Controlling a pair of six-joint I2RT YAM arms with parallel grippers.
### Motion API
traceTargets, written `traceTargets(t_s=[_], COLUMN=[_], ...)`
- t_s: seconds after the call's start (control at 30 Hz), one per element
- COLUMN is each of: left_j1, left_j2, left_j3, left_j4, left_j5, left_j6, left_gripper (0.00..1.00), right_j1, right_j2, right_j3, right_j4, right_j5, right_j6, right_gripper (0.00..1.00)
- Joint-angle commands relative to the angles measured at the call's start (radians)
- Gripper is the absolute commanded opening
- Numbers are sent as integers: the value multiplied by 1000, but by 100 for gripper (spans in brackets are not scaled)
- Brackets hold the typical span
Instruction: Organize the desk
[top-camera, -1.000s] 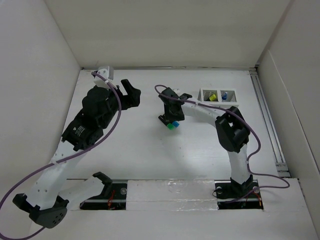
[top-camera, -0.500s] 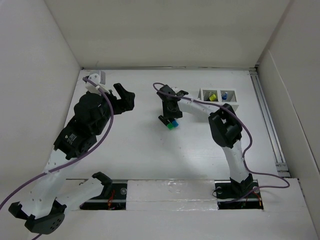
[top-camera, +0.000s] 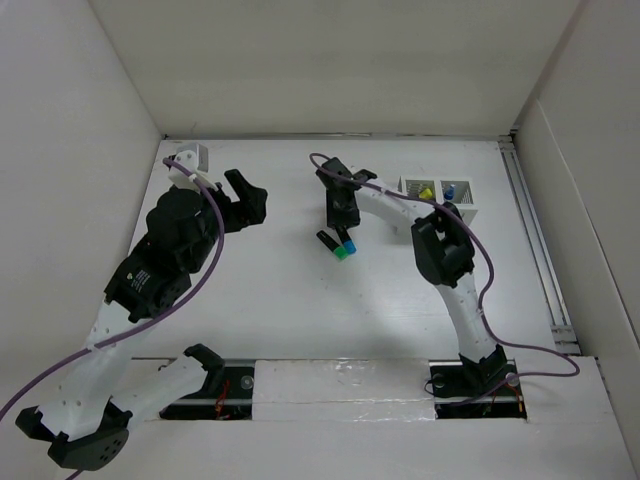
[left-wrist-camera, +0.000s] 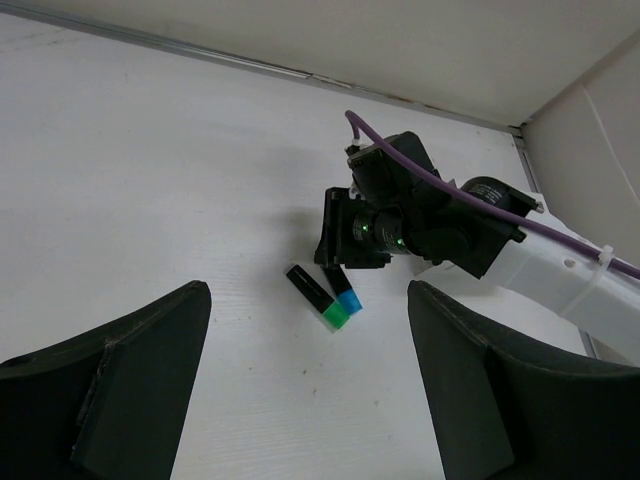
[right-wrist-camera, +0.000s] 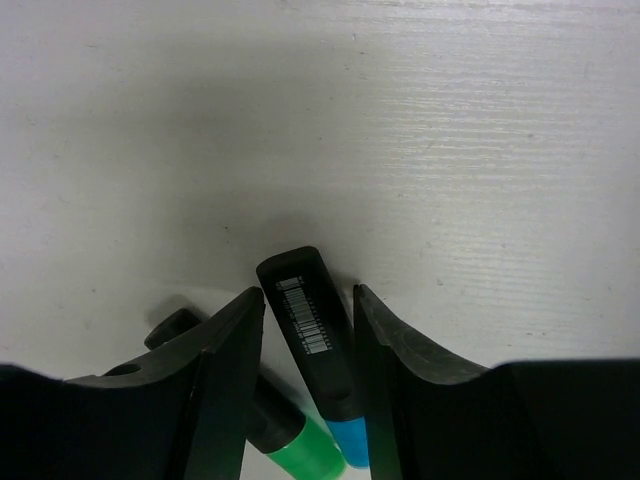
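Two black markers lie side by side on the white desk (top-camera: 280, 290): one with a blue cap (top-camera: 347, 243) and one with a green cap (top-camera: 334, 247). My right gripper (top-camera: 340, 222) reaches down over their black ends. In the right wrist view its jaws (right-wrist-camera: 308, 305) straddle the barcoded body of the blue-capped marker (right-wrist-camera: 315, 340), narrowly open, with a small gap on each side. The green-capped marker (right-wrist-camera: 290, 440) lies just outside the left finger. My left gripper (top-camera: 245, 200) hovers wide open and empty to the left; its view shows both markers (left-wrist-camera: 343, 293) (left-wrist-camera: 310, 290) ahead.
A small white slotted organizer box (top-camera: 438, 192) stands at the back right, holding a yellow item (top-camera: 425, 194) and a blue item (top-camera: 450, 193). White walls enclose the desk on the left, back and right. A metal rail (top-camera: 535, 240) runs along the right edge.
My right gripper has slid toward the far side and down; the markers stay put. My left arm has swung slightly left and toward the front.
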Motion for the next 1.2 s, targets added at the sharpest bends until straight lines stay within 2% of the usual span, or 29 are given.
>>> traceTargets(t_s=[0.0,0.07,0.13,0.23,0.3,0.4,0.6,0.77,0.97,1.03,1.17], left_j1=[0,0,0,0,0,0,0,0,0,0,0], left_j2=[-3,0,3,9,23,32,37,55,81,90,101], left_j3=[13,14,20,25,31,37,29,42,65,79,89], left_j4=[13,16,18,22,29,30,52,62,70,72,67], left_j5=[-4,-3,0,-3,9,12,17,32,51,58,55], left_j6=[-9,-11,-11,-9,-5,-3,-5,-5,-3,0,6], left_gripper=[76,76,76,76,76,75,75,75,75,75,75], right_j1=[-15,-15,-25,-35,-35,-35,-67,-159,-315,-381,-403], right_j2=[-7,-14,-19,-36,-100,-143,-341,-496,-554,-554,-545], right_j3=[-15,-38,-39,-18,-12,-13,-35,-46,-45,-96,-141], right_j4=[-4,4,7,-4,-5,-1,16,50,87,127,159], right_j5=[-19,-7,-2,-1,20,30,7,-19,115,214,261], right_j6=[11,11,6,14,14,15,20,35,51,81,104], right_gripper=[46,39,26,13,9,8,5,5,5,5,5])
